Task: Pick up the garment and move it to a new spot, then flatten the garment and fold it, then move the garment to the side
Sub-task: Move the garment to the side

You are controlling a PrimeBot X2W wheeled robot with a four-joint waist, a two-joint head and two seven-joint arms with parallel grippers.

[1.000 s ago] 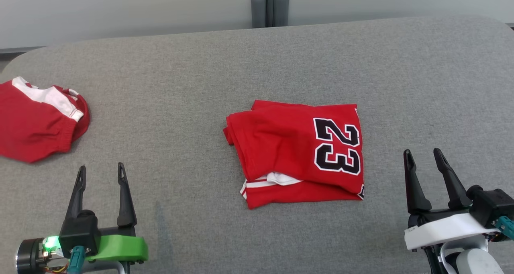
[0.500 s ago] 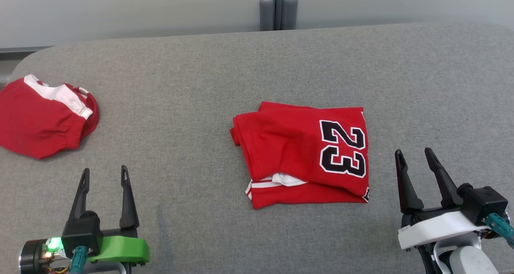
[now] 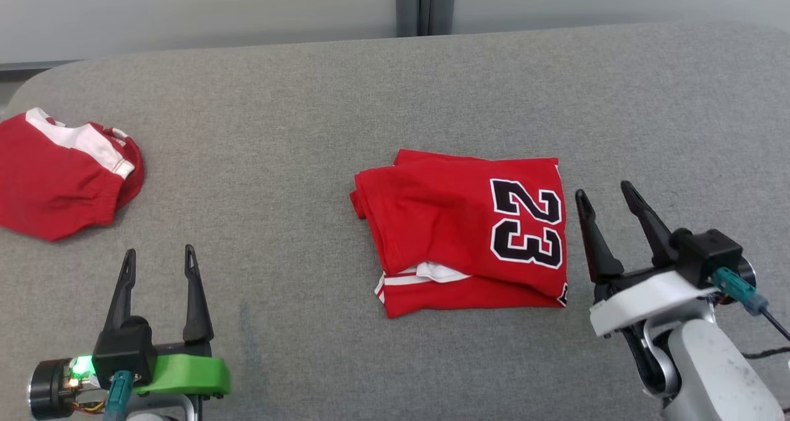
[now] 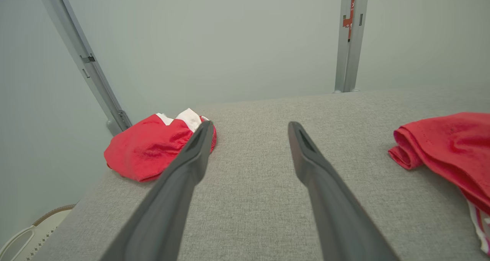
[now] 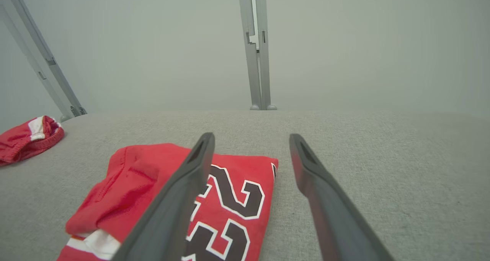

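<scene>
The garment [image 3: 444, 223], a red jersey with a black "23", lies folded in the middle of the grey padded table [image 3: 278, 131]. Its white-striped hem shows at the near edge. My right gripper [image 3: 603, 189] stands open just right of the jersey's right edge, with nothing between its fingers. In the right wrist view the garment [image 5: 130, 188] lies under and left of that gripper [image 5: 251, 135]. My left gripper [image 3: 158, 251] is open and empty at the near left, well apart from the jersey. The left wrist view shows this gripper [image 4: 250, 124] above bare table, with the garment [image 4: 451, 146] at the right.
A second red garment with white trim [image 3: 55, 186] lies bunched at the table's far left edge, also seen as a red heap [image 4: 153, 146] in the left wrist view. A grey post [image 3: 424, 4] stands behind the table's far edge, before a pale wall.
My right gripper has moved forward and left, up beside the jersey's right edge. The head camera has shifted a little. The left gripper and the jersey have stayed put.
</scene>
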